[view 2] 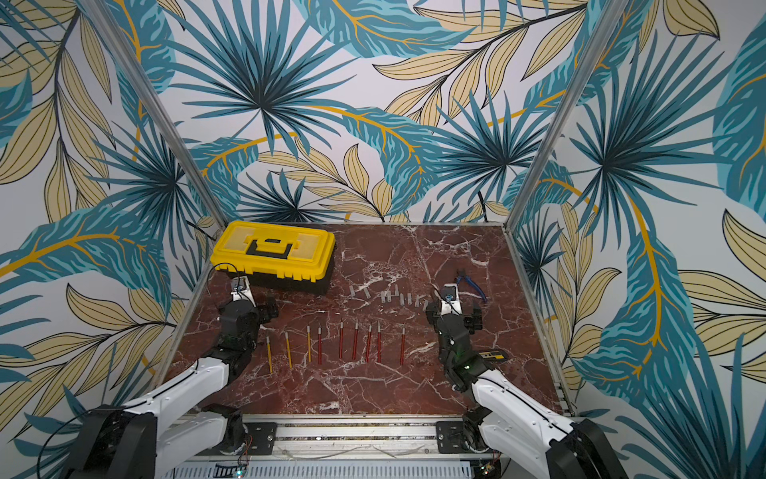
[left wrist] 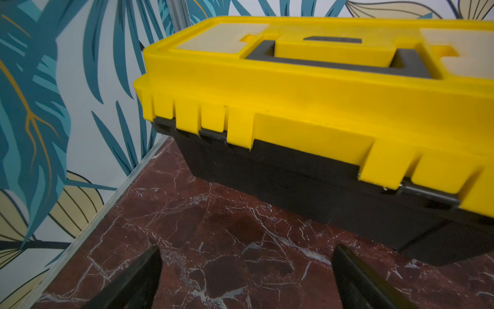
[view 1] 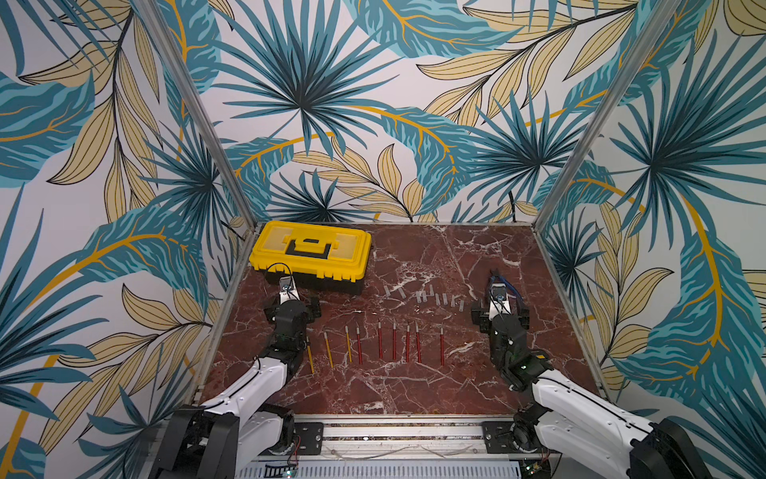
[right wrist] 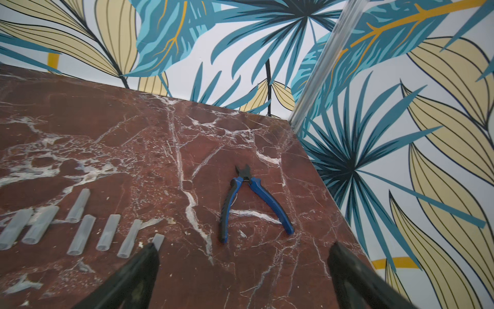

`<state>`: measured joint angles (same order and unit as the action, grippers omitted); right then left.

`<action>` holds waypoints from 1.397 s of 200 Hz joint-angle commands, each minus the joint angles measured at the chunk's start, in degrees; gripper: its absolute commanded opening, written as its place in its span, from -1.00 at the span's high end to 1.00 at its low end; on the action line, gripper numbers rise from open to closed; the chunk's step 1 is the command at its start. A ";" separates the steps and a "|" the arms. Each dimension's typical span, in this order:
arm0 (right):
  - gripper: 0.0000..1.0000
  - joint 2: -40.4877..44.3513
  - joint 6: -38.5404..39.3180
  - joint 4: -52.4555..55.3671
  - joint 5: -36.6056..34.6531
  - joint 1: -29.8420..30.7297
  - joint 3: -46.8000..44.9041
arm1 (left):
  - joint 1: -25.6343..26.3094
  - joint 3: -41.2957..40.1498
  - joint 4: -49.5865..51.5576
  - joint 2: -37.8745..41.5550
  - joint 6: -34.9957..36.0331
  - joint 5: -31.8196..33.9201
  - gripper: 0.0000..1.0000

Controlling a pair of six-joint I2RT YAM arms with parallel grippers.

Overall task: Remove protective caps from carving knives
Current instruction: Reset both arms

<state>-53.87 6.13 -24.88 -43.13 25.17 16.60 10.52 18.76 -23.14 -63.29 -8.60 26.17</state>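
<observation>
The desk (view 1: pixel 414 385) is red-brown marble veined white. The toolbox (view 1: pixel 311 249) at eleven o'clock has a yellow lid and black base. The carving knives (view 1: pixel 394 344) have yellow handles at the row's nine-o'clock end and red elsewhere. The protective caps (view 1: pixel 445 299) are translucent grey-white. The pliers (right wrist: pixel 256 184) are blue and black. The walls (view 1: pixel 373 83) carry a teal-and-beige leaf print.

Readable text: none.
Toolbox (left wrist: pixel 294 88), ahead of the left fingers (left wrist: pixel 136 278): dark lid plate, nothing legible.
Pliers (right wrist: pixel 243 174), ahead of the right fingers (right wrist: pixel 133 278): no legible mark.

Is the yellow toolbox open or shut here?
Shut. The toolbox has its yellow lid seated flat on the black base, no gap along the edge, handle folded down.
</observation>
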 commanded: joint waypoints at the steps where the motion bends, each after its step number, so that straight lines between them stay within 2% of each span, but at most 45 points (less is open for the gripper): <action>1: -0.99 -1.30 -3.92 -2.32 4.44 -4.98 -1.34 | -0.75 -0.53 -6.07 -1.92 1.31 0.73 -1.00; 12: -0.98 -2.75 -4.88 -3.33 6.52 -7.13 -1.50 | -1.15 -0.09 -6.72 -3.07 1.55 0.33 -1.00; 65: -0.99 -13.06 -4.14 -12.11 7.81 -12.20 0.24 | -3.84 2.45 -10.96 -8.98 1.59 -3.09 -1.00; 119: -0.99 -21.04 -7.88 -16.00 17.10 -21.12 4.57 | -6.68 4.70 -11.63 -12.43 1.59 -5.75 -1.00; 139: -0.99 -26.49 -11.86 -24.05 19.91 -24.56 2.91 | -7.91 4.79 -12.59 -13.04 1.95 -6.20 -1.00; 147: -0.99 -29.13 -11.51 -30.43 25.77 -26.67 1.57 | -8.29 4.73 -13.69 -13.52 2.45 -6.39 -1.00; 154: -0.99 -30.48 -11.49 -30.19 27.01 -26.90 1.59 | -8.55 4.26 -15.40 -13.99 3.15 -6.73 -1.00; 166: -0.99 -32.55 -10.17 -36.54 29.02 -26.93 0.20 | -9.19 2.41 -21.69 -16.87 3.19 -6.70 -1.00; 178: -0.99 -31.25 -10.84 -34.79 28.68 -26.97 -0.02 | -9.76 1.28 -28.24 -20.54 3.56 -8.46 -1.00; 188: -0.99 -31.78 -10.58 -36.63 29.33 -27.10 -0.53 | -9.81 1.62 -27.60 -21.94 3.71 -10.19 -1.00; 199: -0.99 -31.85 -10.13 -36.77 30.34 -27.10 -0.46 | -9.82 1.64 -31.62 -24.79 4.41 -10.37 -1.00; 228: -0.99 -31.97 -9.04 -26.01 34.13 -27.17 5.19 | -9.79 2.50 -30.96 -25.38 4.83 -10.72 -1.00; 279: -0.99 -32.11 -8.73 -28.42 34.59 -27.28 4.11 | -9.73 2.63 -30.89 -25.46 5.83 -11.74 -1.00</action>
<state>-85.84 -3.22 -54.06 -9.82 -1.80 20.91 1.08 20.91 -52.07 -88.95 -4.27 15.97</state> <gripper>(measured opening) 0.993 0.999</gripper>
